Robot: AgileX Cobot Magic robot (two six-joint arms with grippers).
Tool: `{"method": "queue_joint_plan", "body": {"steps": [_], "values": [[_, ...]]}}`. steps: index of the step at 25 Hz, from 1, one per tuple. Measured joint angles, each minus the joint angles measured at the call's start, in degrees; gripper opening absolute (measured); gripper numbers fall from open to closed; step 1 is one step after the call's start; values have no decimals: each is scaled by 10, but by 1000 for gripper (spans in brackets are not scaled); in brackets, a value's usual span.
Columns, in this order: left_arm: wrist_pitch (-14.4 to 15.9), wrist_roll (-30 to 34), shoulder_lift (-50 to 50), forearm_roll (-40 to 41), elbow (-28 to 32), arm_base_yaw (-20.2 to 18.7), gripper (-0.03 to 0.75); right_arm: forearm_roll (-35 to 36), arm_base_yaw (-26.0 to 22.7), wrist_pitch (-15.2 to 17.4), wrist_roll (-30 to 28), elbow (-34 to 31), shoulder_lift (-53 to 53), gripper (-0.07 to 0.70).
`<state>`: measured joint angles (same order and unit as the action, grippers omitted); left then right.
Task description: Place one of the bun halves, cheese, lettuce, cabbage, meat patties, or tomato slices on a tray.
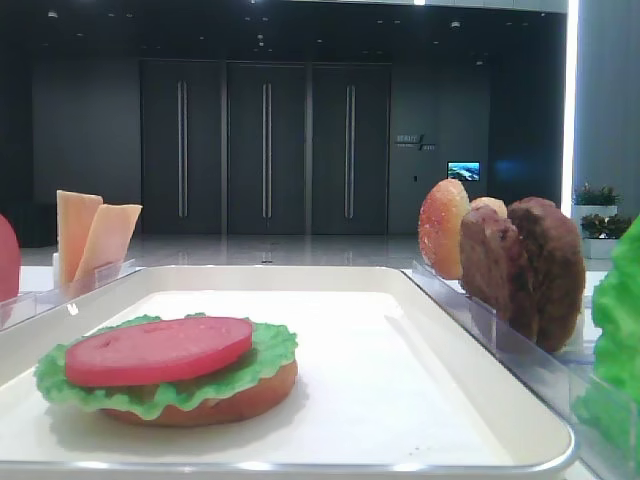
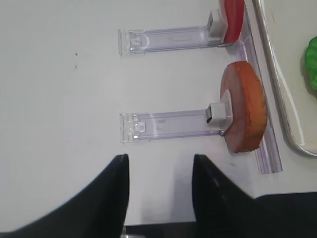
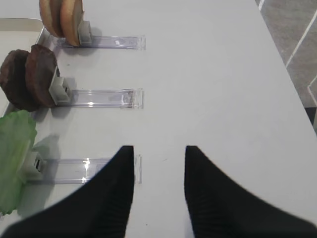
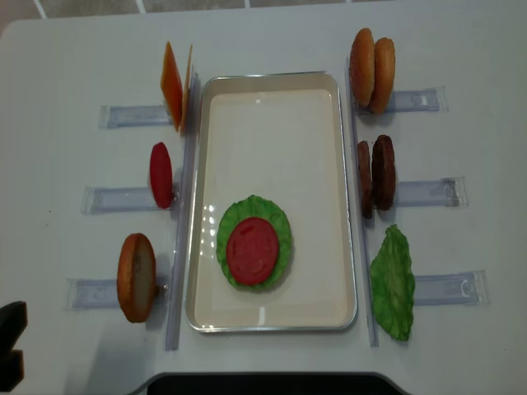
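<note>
On the white tray [image 4: 272,107] lies a bun half [image 1: 220,405] topped with lettuce [image 4: 284,226] and a tomato slice [image 4: 253,251]. Left of the tray, cheese [image 4: 174,86], a tomato slice [image 4: 160,174] and a bun half [image 2: 245,111] stand in holders. Right of it stand two bun halves [image 4: 372,70], two meat patties [image 3: 29,77] and a lettuce leaf [image 3: 15,153]. Cabbage is out of view. My left gripper [image 2: 159,161] is open and empty over the bare table near the front-left bun half. My right gripper [image 3: 158,151] is open and empty beside the lettuce holder.
Clear plastic holders [image 4: 123,199] stick out from both long sides of the tray, with rails [image 4: 181,247] along its edges. The table's front edge [image 4: 263,380] lies close in front of the tray. A dark hall with doors [image 1: 265,150] fills the background.
</note>
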<state>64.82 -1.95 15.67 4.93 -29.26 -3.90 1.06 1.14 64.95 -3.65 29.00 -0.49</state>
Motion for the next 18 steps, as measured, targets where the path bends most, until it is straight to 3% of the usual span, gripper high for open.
{"method": "queue_joint_plan", "body": {"steps": [10, 18], "values": [[-12, 0, -161, -1, 14, 0, 318, 0, 0, 0, 0, 0, 0, 244], [-12, 0, -165, -1, 20, 0, 318, 0, 0, 0, 0, 0, 0, 244]]}}
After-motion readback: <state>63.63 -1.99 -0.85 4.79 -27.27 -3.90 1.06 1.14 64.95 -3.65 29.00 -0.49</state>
